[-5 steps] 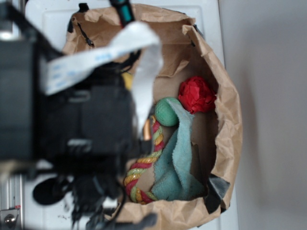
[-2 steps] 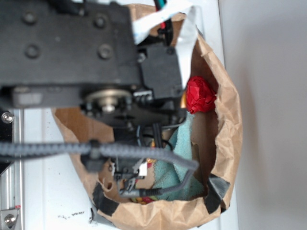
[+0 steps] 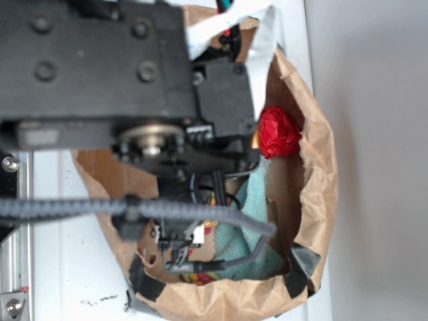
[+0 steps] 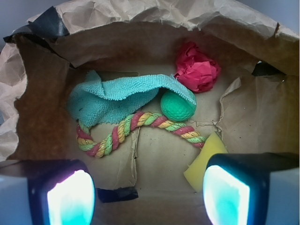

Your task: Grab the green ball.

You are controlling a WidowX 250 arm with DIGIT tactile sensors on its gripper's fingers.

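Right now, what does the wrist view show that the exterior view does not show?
Only the wrist view shows the green ball, partly under the cloth's edge, the yellow sponge and the open gripper apart from the ball. Only the exterior view shows the black arm covering the bag. Both show the bag, the red paper wad, the teal cloth and the rope.

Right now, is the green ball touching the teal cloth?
Touching. The wrist view shows the teal cloth's edge draped over the top of the green ball, with no gap between them.
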